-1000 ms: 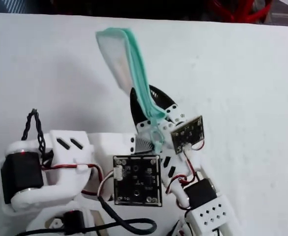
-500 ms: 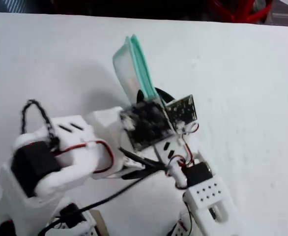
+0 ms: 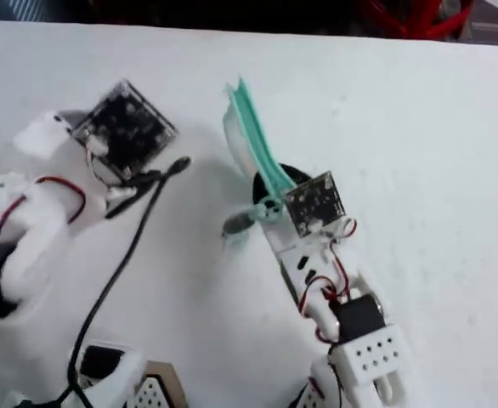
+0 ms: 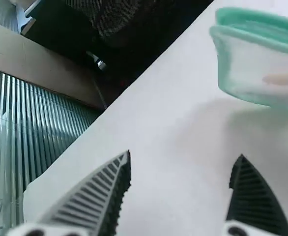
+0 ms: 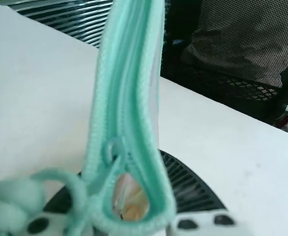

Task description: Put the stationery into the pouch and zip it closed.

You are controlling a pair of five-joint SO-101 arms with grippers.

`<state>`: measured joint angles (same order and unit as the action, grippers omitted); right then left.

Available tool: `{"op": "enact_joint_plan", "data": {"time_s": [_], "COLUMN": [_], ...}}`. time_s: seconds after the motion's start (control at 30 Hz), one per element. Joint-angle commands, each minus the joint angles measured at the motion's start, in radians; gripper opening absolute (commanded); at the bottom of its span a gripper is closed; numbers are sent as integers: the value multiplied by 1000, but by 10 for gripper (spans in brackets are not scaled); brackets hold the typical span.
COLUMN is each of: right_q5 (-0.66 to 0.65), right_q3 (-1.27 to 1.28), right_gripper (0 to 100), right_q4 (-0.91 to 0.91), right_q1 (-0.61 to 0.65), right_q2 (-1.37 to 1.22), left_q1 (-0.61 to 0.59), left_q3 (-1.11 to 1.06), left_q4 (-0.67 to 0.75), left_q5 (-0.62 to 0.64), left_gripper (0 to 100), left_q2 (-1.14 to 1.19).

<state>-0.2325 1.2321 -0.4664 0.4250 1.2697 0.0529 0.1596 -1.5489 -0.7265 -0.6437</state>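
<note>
The left arm, a second ago pressed in at the pouch's near end, has swung off to the left. The left gripper (image 4: 179, 184) hangs empty, jaws apart, well clear of the pouch (image 3: 251, 144). The right gripper (image 3: 266, 194) is clamped on the end of this single mint-green pouch, holding it on edge over the white table (image 3: 419, 127). One pale item (image 4: 281, 78) shows through the clear side, and the zip looks drawn shut, so the task seems all but finished

The pouch (image 4: 259, 64) runs past the frame edge, its inside blurred
</note>
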Motion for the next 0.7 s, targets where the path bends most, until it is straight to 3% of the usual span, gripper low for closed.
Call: {"op": "enact_joint_plan", "data": {"time_s": [0.0, 0.3, 0.5, 0.67], "right_q5": [-49, -285, -334, -328], "right_q3": [-66, -81, -87, -87], "right_gripper": [18, 18, 18, 18], "right_q4": [-168, -510, -599, -604], "right_q1": [62, 209, 252, 257], "right_q2": [145, 421, 455, 429], "left_q1": [-7, 108, 159, 153], "left_q3": [-121, -364, -606, -885], "left_q4": [121, 173, 196, 410], "left_q5": [46, -28, -391, -430], "left_gripper": [321, 330, 329, 329], "left_q2": [-10, -50, -297, -522]}}
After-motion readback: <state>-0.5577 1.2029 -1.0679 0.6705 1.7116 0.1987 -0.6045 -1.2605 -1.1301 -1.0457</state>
